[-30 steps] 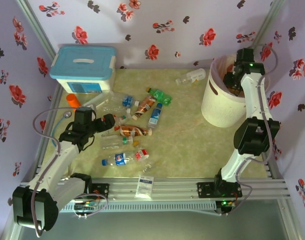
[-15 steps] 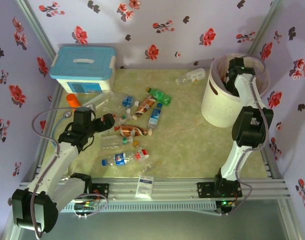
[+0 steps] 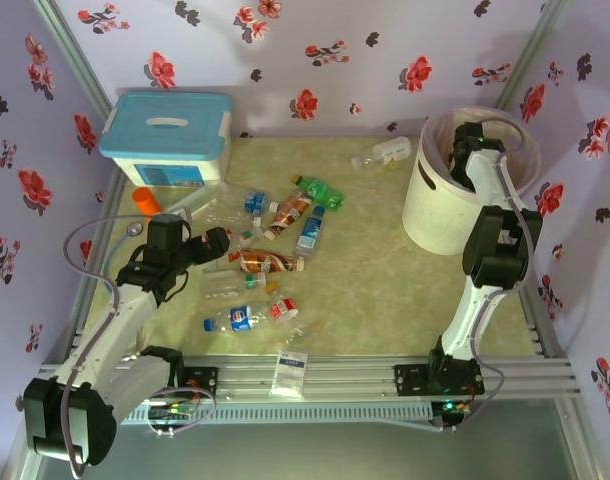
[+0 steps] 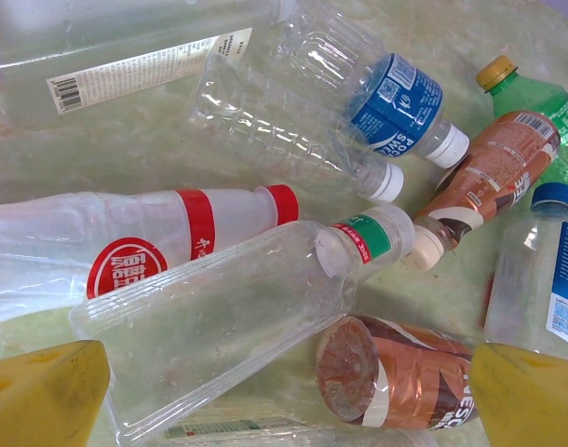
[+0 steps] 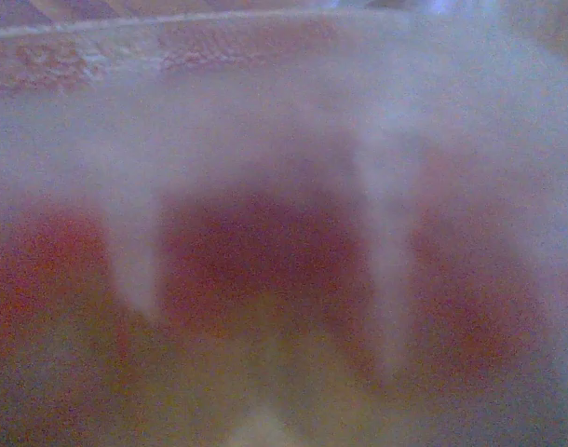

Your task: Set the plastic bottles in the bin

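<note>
Several plastic bottles (image 3: 270, 250) lie scattered on the table's left half, and one clear bottle (image 3: 381, 154) lies beside the bin (image 3: 430, 215) at the back right. My left gripper (image 3: 217, 243) hovers open over the pile. In the left wrist view its yellow fingers (image 4: 47, 396) flank a clear bottle with a green neck band (image 4: 228, 317) and an amber bottle (image 4: 405, 372), touching neither. My right arm's wrist (image 3: 465, 150) dips inside the bin. The right wrist view is a pink and red blur, and the fingers cannot be made out.
A white box with a light-blue lid (image 3: 167, 138) stands at the back left, with a small orange cylinder (image 3: 145, 200) in front of it. A flat white packet (image 3: 288, 373) lies on the front rail. Flowered walls close in three sides.
My right arm's wrist has swung left and down, from above the bin's rim into the bin. The left arm and the bottles on the table have not moved.
</note>
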